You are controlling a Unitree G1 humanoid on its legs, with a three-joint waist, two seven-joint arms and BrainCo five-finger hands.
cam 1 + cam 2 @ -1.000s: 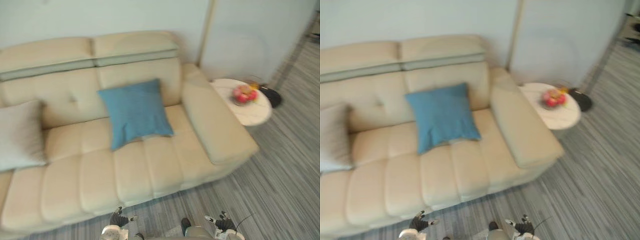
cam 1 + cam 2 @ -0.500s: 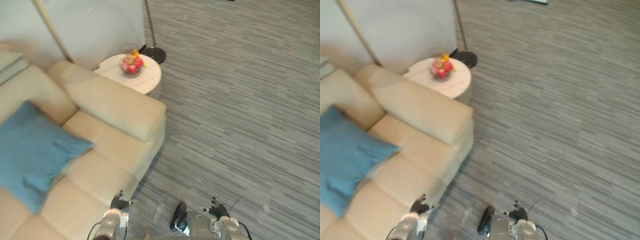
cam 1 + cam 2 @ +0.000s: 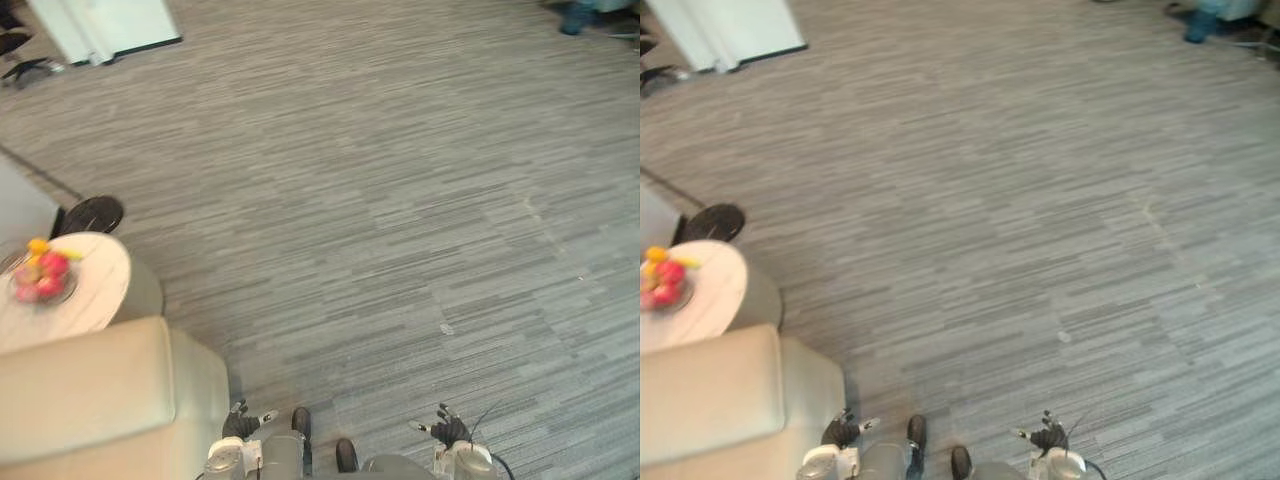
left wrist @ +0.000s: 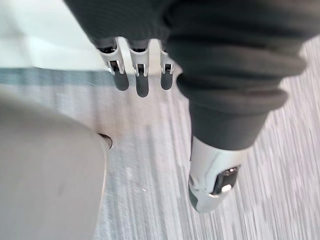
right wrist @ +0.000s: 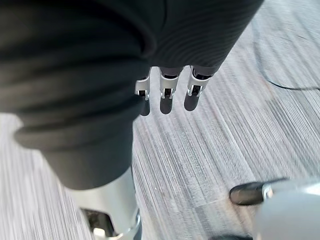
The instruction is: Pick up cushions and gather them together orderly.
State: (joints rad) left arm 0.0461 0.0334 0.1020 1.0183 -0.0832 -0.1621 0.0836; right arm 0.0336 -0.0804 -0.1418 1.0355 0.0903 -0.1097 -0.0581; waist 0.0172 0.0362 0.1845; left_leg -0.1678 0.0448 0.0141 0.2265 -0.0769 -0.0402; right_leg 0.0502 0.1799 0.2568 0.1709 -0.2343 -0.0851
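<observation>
Left eye view, fruit bowl (image 3: 40, 278): red and yellow fruit, set on the round white tabletop (image 3: 100, 295) at the far left.
black disc base (image 3: 90, 213): lying on the floor just behind the tabletop.
sofa armrest (image 3: 100, 400): cream, padded, in the lower left corner, close beside the tabletop.
left hand (image 3: 243, 424): hung low just beside the armrest end. In its wrist view the fingers (image 4: 135, 75) are seen straight and relaxed with the thumb apart; nothing is held.
carpet floor (image 3: 400, 200): grey, striped, spread across the middle and right.
right hand (image 3: 447, 430): hung low over the carpet, well apart from the sofa. In its wrist view the fingers (image 5: 167, 95) are seen straight and slack; nothing is held.
cushions: carried by neither hand; their place cannot be told from these views. They are judged to lie on the sofa seat, off to the left beyond the armrest.
handling (judged): cushions are expected to be light, soft and easily squashed, with a fabric cover that is not slippery and not fragile.
hold (judged): best taken at an edge or corner, pinched between thumb and fingers, or clasped at opposite sides by both hands so that sagging is limited.
</observation>
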